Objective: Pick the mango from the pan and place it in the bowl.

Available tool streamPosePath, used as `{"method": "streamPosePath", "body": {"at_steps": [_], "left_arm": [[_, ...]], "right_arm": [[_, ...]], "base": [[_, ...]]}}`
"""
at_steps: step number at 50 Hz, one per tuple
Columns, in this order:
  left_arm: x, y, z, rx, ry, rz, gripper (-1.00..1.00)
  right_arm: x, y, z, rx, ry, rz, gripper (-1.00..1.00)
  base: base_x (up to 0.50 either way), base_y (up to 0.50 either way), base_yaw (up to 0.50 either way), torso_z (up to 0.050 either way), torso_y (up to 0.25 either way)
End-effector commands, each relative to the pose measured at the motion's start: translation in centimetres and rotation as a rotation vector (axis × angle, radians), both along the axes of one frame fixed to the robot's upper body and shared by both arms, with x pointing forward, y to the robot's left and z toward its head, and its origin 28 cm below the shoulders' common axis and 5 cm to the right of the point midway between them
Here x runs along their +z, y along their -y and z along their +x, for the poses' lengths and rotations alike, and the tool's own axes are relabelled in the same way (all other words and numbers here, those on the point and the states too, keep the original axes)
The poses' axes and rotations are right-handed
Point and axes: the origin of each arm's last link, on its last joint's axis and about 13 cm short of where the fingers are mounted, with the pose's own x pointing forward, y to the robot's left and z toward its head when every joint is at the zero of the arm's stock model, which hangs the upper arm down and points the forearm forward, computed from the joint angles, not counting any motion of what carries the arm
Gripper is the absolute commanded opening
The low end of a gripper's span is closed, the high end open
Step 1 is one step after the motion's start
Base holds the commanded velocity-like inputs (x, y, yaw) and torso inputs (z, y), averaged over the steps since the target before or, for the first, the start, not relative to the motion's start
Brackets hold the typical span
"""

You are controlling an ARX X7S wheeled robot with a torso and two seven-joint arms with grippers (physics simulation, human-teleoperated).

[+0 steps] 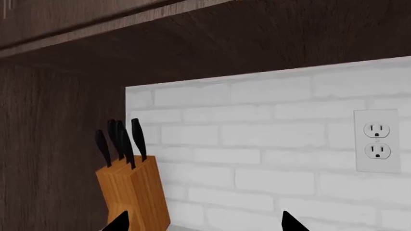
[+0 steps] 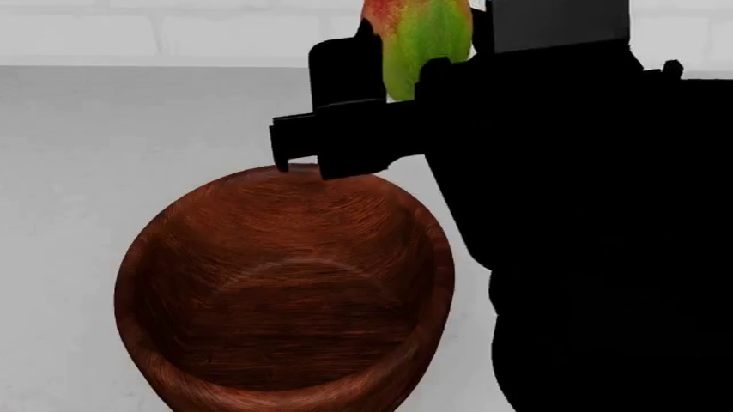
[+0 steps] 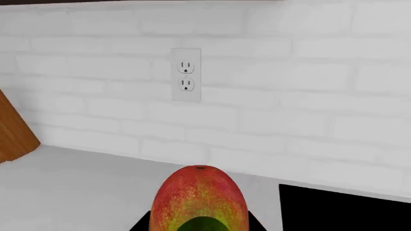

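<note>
Bowl (image 2: 284, 292): nearest item, a deep wooden vessel on the pale counter (image 2: 103, 137), open side up and with nothing in it. You have a thick rim and a wide mouth to aim for, so it is a forgiving target.

Right gripper (image 2: 396, 94): black, reaching in from the right above the bowl's far rim. Its fingers pinch the mango from either side, and the fruit stands upright between them. The arm's bulk fills the right of the head view and hides the counter there.

Mango (image 2: 418, 39): held aloft in the right gripper, over or just beyond the bowl's far edge; you cannot tell exactly which from the head view. The skin is smooth, green with a red blush, so judge it slippery and rounded, firm enough for a pinch yet likely to bruise or roll if dropped from height. The grip sits low on the fruit. Lower it before you let go.

Left gripper (image 1: 202, 224): only two dark fingertips show in the left wrist view, set well apart with nothing between them.

Far items: knife block (image 1: 132, 192) at left, brick wall (image 3: 308, 96) and outlet (image 3: 186, 74) behind. A black edge, possibly the pan (image 3: 343, 209), lies far right.
</note>
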Motion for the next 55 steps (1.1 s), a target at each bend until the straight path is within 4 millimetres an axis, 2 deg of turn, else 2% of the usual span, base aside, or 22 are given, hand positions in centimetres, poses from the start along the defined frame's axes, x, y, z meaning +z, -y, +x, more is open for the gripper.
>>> {"method": "streamPosePath", "body": {"at_steps": [1,9,30,55], "left_arm": [[-0.3,0.0,0.3,0.001,-0.011,-0.031,1.0],[-0.5,-0.1,0.3,0.003,-0.015,-0.033,1.0],[-1.2,-0.4,0.5,0.003,-0.024,-0.052,1.0],[-1.9,-0.8,0.4,0.016,-0.029,-0.069,1.0]], "right_arm": [[1.3,-1.1,1.6,0.074,-0.067,-0.004,-1.0],[0.9,-1.3,2.8,0.088,-0.13,-0.01,-1.0],[-0.8,-2.1,3.5,0.118,-0.242,-0.084,-1.0],[-2.1,-3.2,3.3,0.185,-0.304,-0.132,-1.0]], "base": [[0.0,0.0,0.0,0.0,0.0],[0.0,0.0,0.0,0.0,0.0],[0.0,0.0,0.0,0.0,0.0],[0.0,0.0,0.0,0.0,0.0]]}}
